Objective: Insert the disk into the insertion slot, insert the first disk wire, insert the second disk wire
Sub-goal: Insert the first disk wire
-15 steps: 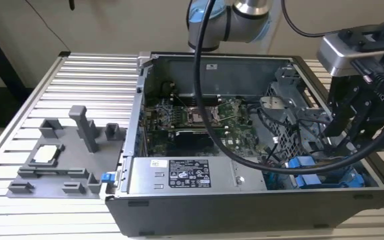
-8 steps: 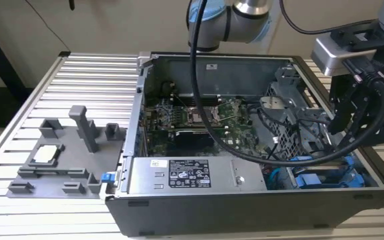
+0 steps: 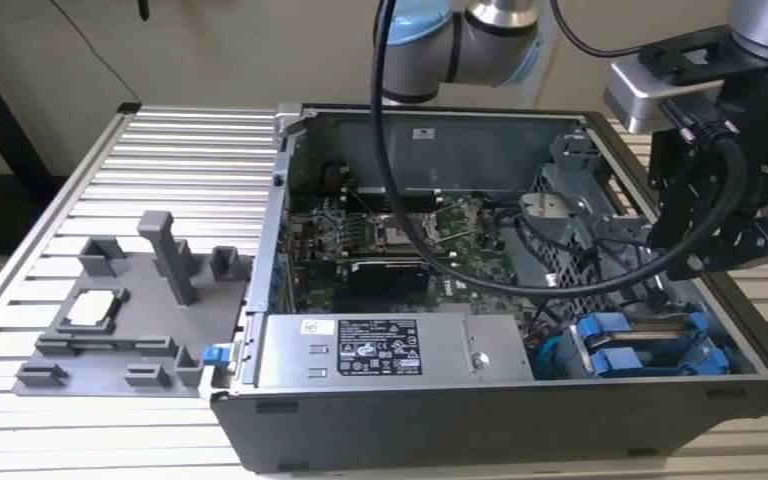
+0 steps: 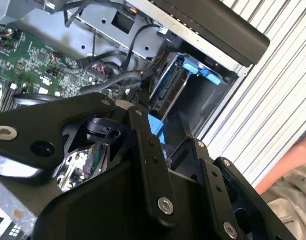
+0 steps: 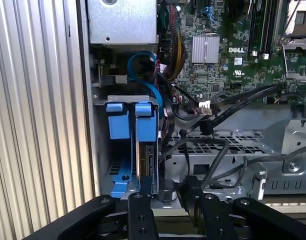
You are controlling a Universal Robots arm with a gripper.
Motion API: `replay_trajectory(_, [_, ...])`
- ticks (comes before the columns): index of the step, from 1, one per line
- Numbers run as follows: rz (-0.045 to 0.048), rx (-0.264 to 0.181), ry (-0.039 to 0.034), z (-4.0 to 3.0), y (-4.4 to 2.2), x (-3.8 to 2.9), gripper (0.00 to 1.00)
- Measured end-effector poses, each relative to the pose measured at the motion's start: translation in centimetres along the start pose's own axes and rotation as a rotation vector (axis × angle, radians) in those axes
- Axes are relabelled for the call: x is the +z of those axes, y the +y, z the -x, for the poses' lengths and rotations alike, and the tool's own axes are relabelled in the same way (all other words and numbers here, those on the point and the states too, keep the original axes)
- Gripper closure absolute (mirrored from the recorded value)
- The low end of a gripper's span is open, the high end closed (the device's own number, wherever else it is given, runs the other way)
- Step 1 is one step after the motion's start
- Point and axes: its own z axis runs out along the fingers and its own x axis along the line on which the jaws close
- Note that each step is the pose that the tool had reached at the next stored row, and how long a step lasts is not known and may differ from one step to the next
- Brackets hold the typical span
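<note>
Black-linked gripper (image 5: 170,200), jaws apart, is held near the flat, blue-framed silver-grey disk (image 5: 144,155), lodged edge-on in the grey sheet-metal insertion slot (image 5: 125,99); square, even seating is advised.

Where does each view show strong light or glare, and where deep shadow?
Exterior view: bright light on the table, dimmer on the board inside the case. Second wrist view: glare whitens the table slats, the slot is shadowed. First wrist view: even light on the disk and board.
</note>
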Motion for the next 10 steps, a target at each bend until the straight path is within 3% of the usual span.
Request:
replay_trajectory(3, [-0.0152, -0.015, 0.0177, 0.4, 0.08, 0.11, 0.6])
replay_trajectory(5, [-0.0318, -0.023, 0.027, 0.7, 0.12, 0.19, 0.6])
replay_trajectory(8, [-0.0591, -0.033, 0.0277, 1.17, 0.2, 0.39, 0.6])
replay_trajectory(10, [-0.0699, -0.048, 0.0288, 1.34, 0.23, 0.52, 0.6])
